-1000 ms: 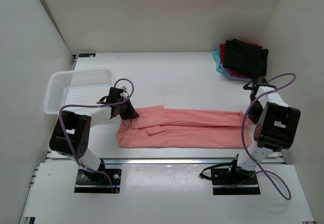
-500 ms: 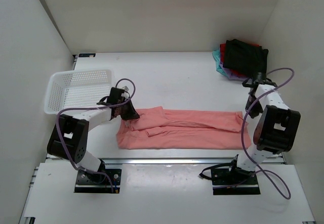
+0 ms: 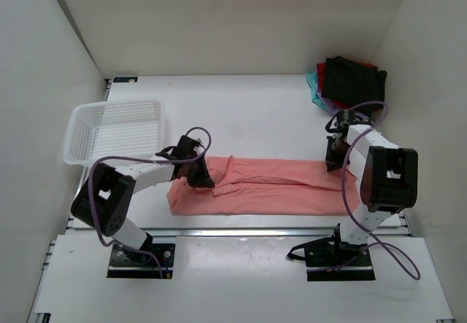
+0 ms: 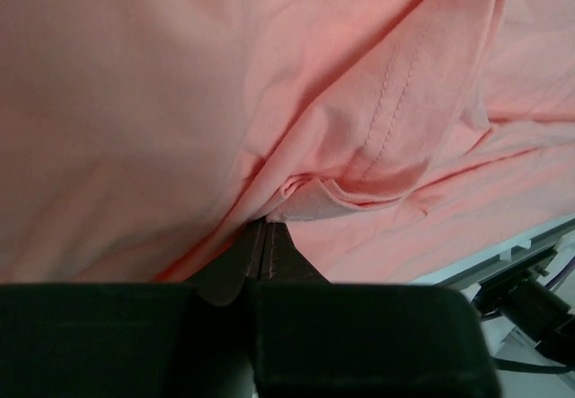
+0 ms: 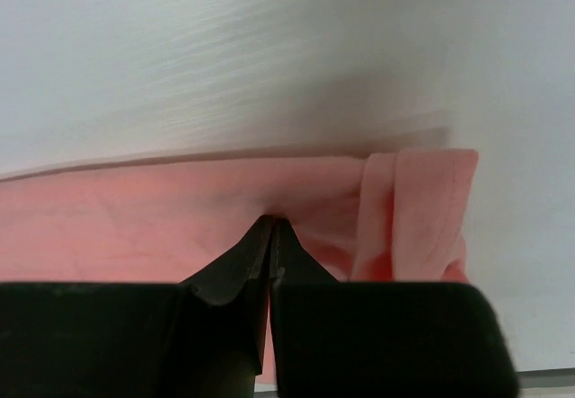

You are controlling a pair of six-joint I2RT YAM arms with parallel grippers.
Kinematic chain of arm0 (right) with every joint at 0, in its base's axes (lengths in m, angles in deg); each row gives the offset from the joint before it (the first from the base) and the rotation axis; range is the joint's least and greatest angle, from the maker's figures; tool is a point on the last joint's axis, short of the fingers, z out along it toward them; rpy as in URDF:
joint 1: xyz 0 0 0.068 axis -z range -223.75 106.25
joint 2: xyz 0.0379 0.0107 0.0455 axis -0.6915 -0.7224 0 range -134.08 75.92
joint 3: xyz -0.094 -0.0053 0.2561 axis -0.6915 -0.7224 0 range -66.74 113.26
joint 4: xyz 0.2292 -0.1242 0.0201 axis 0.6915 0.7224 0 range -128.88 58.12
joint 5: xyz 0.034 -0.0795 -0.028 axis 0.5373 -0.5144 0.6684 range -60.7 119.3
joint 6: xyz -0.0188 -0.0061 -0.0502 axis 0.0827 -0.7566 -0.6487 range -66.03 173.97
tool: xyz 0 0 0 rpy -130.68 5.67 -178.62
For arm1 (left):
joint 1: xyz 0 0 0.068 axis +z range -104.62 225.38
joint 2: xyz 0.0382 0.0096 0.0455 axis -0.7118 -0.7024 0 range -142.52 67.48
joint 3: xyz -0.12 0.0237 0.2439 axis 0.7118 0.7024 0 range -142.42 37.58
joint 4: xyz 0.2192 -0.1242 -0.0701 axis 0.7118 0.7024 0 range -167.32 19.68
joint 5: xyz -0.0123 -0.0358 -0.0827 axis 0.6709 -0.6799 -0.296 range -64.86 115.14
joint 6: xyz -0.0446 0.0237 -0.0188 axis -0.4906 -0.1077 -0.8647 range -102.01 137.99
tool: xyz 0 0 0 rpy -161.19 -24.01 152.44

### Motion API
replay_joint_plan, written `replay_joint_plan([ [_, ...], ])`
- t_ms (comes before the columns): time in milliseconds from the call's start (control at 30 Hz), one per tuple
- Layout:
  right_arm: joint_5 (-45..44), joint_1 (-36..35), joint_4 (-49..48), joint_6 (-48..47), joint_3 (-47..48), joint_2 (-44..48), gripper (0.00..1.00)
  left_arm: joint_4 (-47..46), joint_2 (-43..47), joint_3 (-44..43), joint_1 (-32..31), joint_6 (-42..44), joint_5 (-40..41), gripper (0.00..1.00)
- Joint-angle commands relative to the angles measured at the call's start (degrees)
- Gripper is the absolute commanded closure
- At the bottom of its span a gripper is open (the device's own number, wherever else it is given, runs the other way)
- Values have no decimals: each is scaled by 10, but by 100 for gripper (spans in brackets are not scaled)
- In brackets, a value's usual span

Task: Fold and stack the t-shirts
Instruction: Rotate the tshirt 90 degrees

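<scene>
Worktop [image 3: 255,111]: white, inside a walled booth.
Salmon-pink t-shirt [image 3: 270,188]: long band at 6 o'clock; judged about half folded.
Left fingers [image 4: 235,268]: pressed together, pinching its cloth.
Right fingers [image 5: 235,272]: likewise, on its 3 o'clock edge.
Folded stack [image 3: 350,82]: 1 o'clock; pink one not yet added.

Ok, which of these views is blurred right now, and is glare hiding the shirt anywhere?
Right wrist view: the table is streaked with motion blur, the pink shirt soft. Left wrist view: cloth fills the frame, stitching readable, fingers just dark shapes. Top view: sharp, evenly lit, no glare.
</scene>
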Motion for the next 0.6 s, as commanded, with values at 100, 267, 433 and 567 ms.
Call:
replay_joint_plan([
  [100,-8,19,20,37,-7,-38,100,67,-142,-142,29,27,82,100],
  [267,-10,14,40,75,-33,-15,100,134,-318,-435,46,65,93,100],
  [433,4,-37,42,163,-57,47,100,254,-538,-760,53,104,71,100],
  [567,62,-141,21,273,-95,105,100,357,-677,-1079,52,106,50,100],
])
